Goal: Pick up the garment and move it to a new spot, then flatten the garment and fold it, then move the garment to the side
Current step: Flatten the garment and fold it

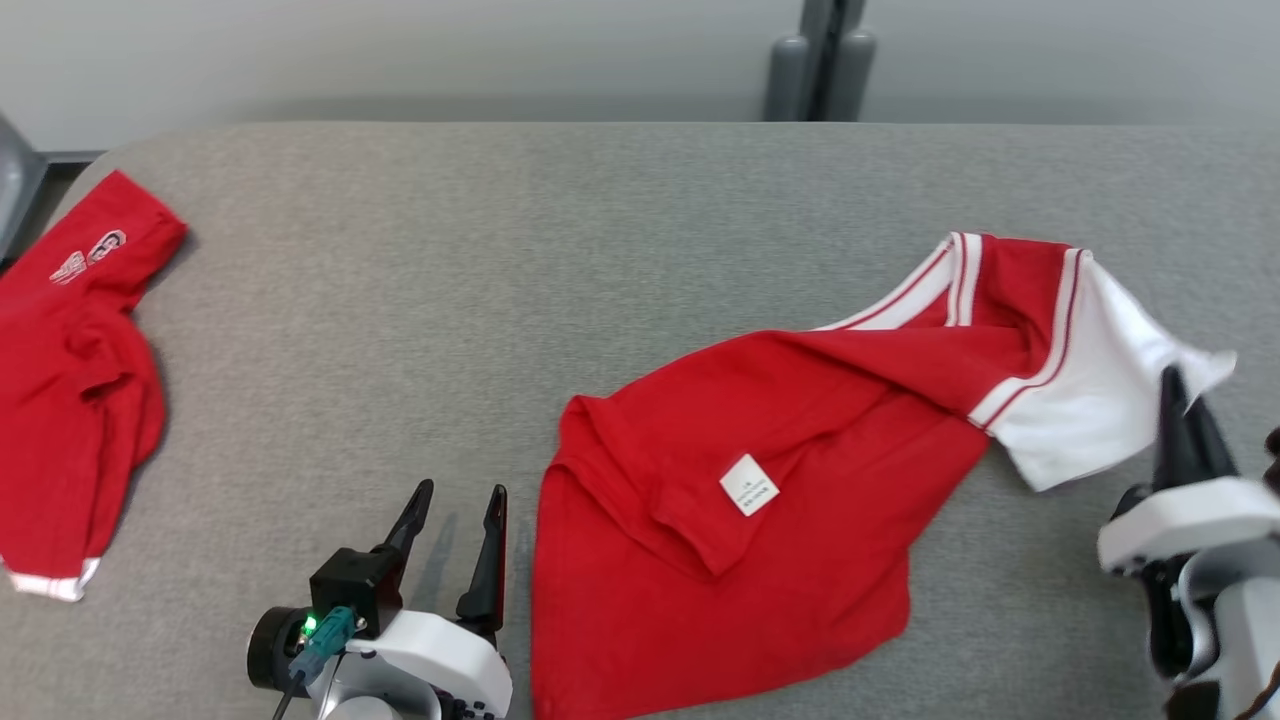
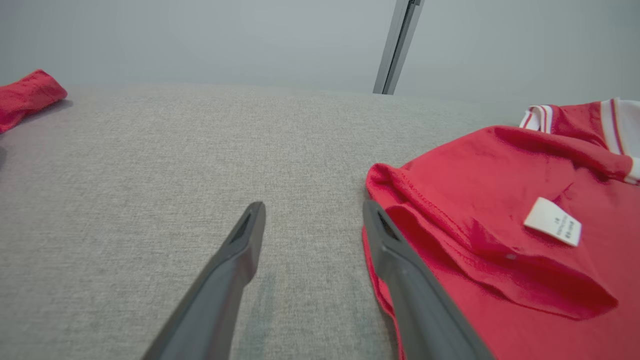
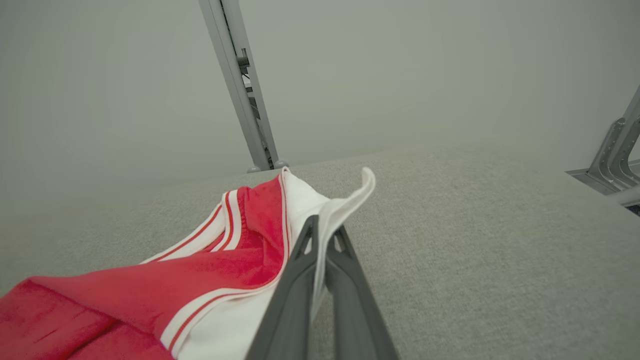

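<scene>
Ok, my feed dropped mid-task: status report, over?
Right claw shut on garment, white sleeve. Left claw open, by its hem. Garment rumpled, unfolded. Second red garment far left, not in the way.

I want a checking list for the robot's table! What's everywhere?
Surface: grey fabric table, flat.
Job's things: red shirt crumpled, label showing, right of centre.
Clutter: second red garment at the left edge.
End effectors: left end effector open, beside the shirt's hem; right end effector shut on the shirt's white sleeve.
Cables: green plug with dark lead at left wrist.
Surroundings: grey wall, metal post.
</scene>
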### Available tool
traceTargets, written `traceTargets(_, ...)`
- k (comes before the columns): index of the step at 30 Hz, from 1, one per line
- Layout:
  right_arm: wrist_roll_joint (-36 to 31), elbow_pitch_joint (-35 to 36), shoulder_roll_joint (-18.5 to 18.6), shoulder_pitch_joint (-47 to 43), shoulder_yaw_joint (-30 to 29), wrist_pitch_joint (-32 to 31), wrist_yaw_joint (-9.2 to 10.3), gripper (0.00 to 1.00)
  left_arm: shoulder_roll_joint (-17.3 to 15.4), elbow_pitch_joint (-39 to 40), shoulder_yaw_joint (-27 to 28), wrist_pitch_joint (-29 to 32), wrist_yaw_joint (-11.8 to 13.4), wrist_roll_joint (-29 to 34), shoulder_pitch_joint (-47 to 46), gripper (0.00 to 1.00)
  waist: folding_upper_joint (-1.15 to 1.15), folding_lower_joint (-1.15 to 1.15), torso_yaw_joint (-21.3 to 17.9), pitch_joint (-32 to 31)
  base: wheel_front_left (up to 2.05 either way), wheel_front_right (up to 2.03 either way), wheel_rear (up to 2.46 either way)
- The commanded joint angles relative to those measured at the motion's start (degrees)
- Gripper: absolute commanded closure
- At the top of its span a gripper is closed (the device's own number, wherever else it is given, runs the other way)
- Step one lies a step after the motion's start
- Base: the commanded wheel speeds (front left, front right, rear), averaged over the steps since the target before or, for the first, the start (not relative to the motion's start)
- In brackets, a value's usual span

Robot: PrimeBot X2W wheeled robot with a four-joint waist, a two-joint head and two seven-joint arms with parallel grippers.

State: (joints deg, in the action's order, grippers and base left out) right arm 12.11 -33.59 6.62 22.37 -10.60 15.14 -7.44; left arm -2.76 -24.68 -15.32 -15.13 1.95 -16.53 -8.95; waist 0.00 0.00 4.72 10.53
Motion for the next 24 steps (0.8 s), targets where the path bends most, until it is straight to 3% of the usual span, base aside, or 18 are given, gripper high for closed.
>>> traceTargets(1,-0.49,0.21,-0.62,-1.28,0.15,0.0,-0.08,0.0,-0.25,0.02,0.13,-0.02,-0.38,0.49,-0.99,0.0,0.0,0.0,-2.11,-0.08,0.0,0.0,0.0)
traceTargets(12,-2.24,5.84,-3.42,-7.11,-2.62,0.0,-0.05,0.0,-0.27,-1.57,-4.61,-0.02,-1.84,-1.93,-0.92,0.0,0.0,0.0,-7.09,-1.11,0.0,0.0,0.0)
traceTargets(24,-0.05,6.83,-3.54,-6.44,-0.01,0.0,-0.05,0.0,-0.27,-4.92,-12.31,-0.02,-4.06,-8.74,-2.51,0.0,0.0,0.0,-9.42,-0.21,0.0,0.0,0.0)
